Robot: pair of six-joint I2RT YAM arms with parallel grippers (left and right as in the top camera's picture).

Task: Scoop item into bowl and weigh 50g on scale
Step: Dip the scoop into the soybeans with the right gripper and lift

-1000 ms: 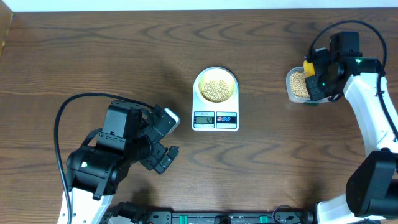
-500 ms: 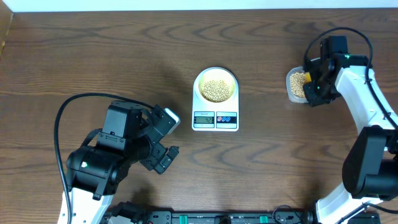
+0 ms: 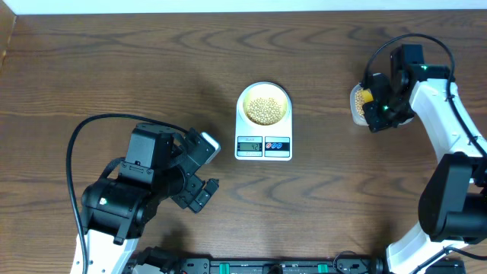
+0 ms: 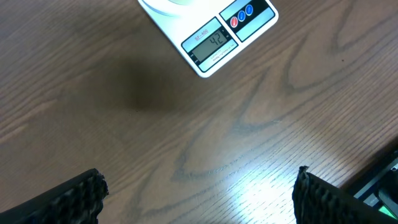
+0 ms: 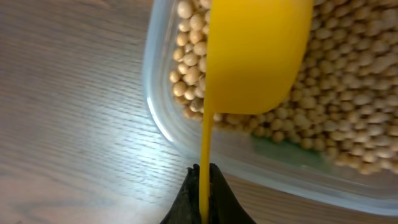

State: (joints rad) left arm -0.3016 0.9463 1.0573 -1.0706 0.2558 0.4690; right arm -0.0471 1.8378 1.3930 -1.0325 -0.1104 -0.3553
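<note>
Yellow scoop [image 5: 255,56], handle clamped in right hand [image 5: 204,190], held over tub [image 5: 158,118] of beans [image 5: 348,118] to reload | bowl [image 3: 240,106] sits on scale [image 3: 263,152] so weight reads directly | left hand [image 4: 199,205] spread wide, idle.

a dark brown wood-grain table [image 3: 114,68] carries a white kitchen scale [image 3: 263,146] near its middle, display toward the robot, and a clear plastic tub [image 3: 354,105] well apart from it, over by the right side.

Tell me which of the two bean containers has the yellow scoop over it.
The clear plastic tub on the right: the right gripper holds the yellow scoop over its beans. The cream bowl on the scale has nothing over it.
</note>
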